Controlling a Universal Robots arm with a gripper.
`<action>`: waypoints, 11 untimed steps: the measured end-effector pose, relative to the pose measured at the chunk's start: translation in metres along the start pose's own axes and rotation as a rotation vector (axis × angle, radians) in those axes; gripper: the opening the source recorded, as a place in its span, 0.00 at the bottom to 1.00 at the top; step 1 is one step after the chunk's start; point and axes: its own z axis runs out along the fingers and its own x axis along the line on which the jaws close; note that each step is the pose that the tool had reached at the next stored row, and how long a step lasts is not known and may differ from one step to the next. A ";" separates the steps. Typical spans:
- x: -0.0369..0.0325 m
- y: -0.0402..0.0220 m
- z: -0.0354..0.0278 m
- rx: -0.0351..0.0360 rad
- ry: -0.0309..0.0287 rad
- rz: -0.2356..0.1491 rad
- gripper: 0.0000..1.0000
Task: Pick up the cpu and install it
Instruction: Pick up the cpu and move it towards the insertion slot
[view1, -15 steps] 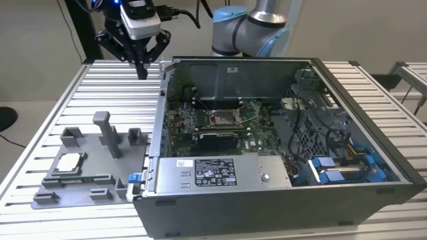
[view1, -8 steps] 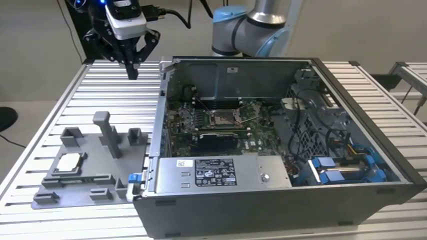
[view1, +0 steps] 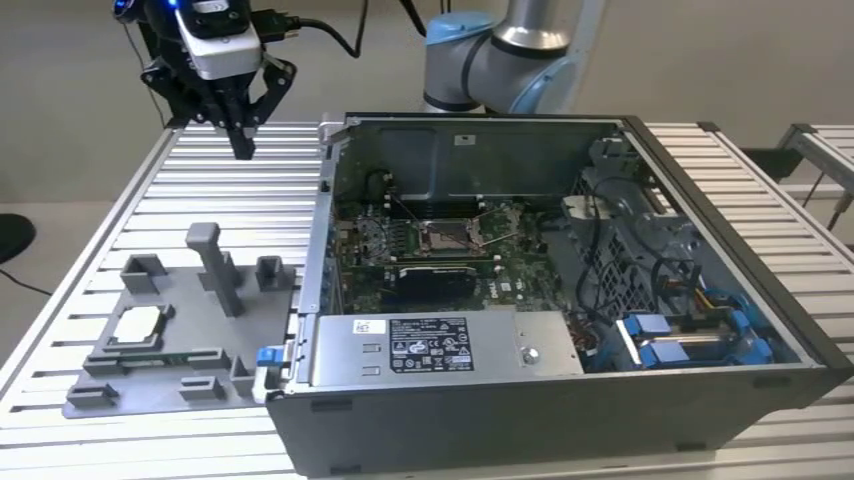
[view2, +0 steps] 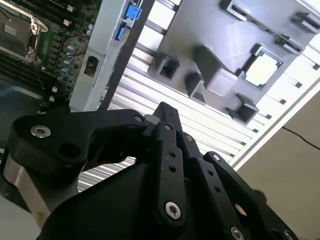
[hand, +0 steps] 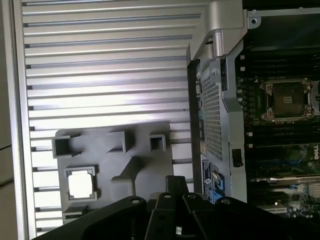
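Small square silver-topped cpu lies flat in a recess of the grey plastic fixture tray. It is well apart from the black gripper, whose fingers are pressed together and empty above the slatted aluminium table beyond the tray. The exterior view shows the open black computer case touching the tray's side. A tall grey tray post stands just beside the cpu.

Exterior view: bare slatted table under my gripper; tall tray post at 6 o'clock, case wall at 3 o'clock.
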 end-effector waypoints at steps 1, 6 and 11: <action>0.0018 -0.0001 -0.0001 0.0001 0.0000 0.000 0.00; 0.0136 -0.0010 -0.0003 -0.0001 0.0000 0.000 0.00; 0.0249 -0.0018 -0.0006 -0.0001 0.0001 0.000 0.00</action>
